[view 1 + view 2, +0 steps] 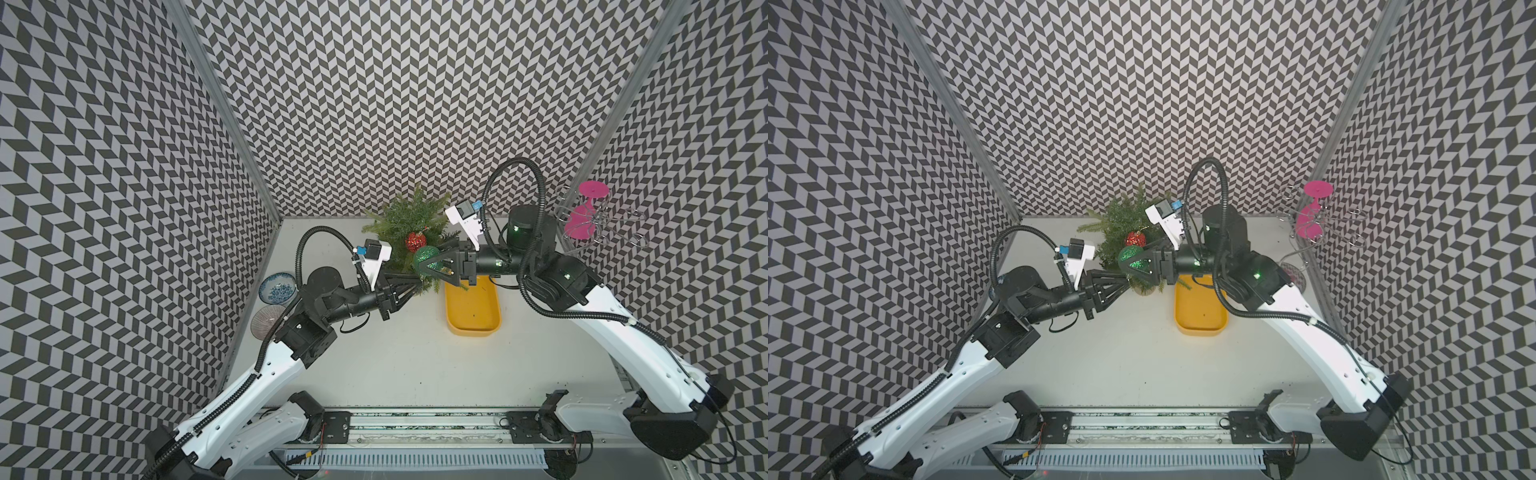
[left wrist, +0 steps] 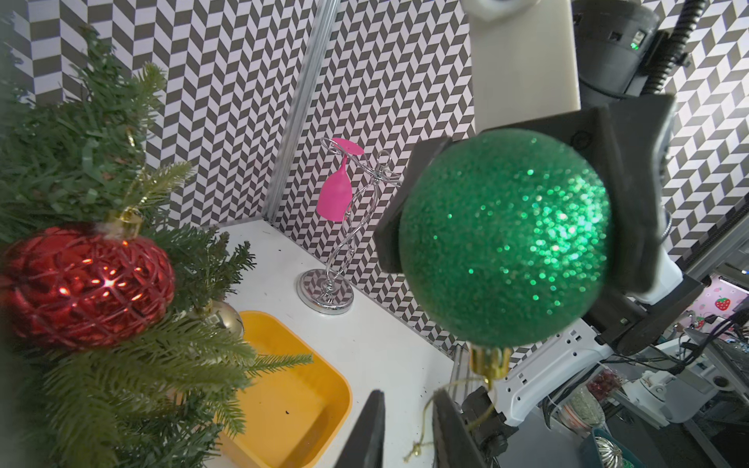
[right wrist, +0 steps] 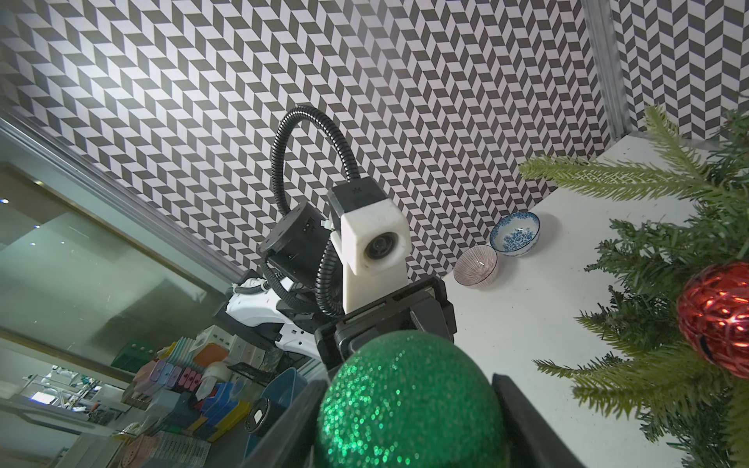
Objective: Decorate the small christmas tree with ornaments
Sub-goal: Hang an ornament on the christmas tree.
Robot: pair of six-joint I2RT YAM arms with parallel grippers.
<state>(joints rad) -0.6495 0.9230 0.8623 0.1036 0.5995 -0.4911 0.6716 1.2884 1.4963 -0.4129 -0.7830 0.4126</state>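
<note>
green glitter bauble (image 2: 504, 237) sits clamped in the right claw (image 1: 426, 262). the left claw (image 2: 407, 409) holds its jaws a narrow gap apart around the gold loop (image 2: 422, 421); the small christmas tree (image 2: 121, 364) rises just beside both claws, a red bauble (image 2: 87, 285) hanging on it.

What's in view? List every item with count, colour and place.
tree: 1, green, back of the table
red bauble: 1, red, hung on the tree
gold bauble: 1, gold, among the tree's branches, by the tray
green bauble: 1, glittery green, in the right gripper, beside the tree
tray: 1, yellow, in front of the tree
blue bowl: 1, blue and white, by the left wall
pink bowl: 1, ribbed pink, beside the blue bowl
glass: 1, pink, hung upside down on the rack
rack: 1, chrome, back right corner
table: 1, white
left gripper: narrowly open around the green bauble's string
right gripper: shut on the green bauble
</note>
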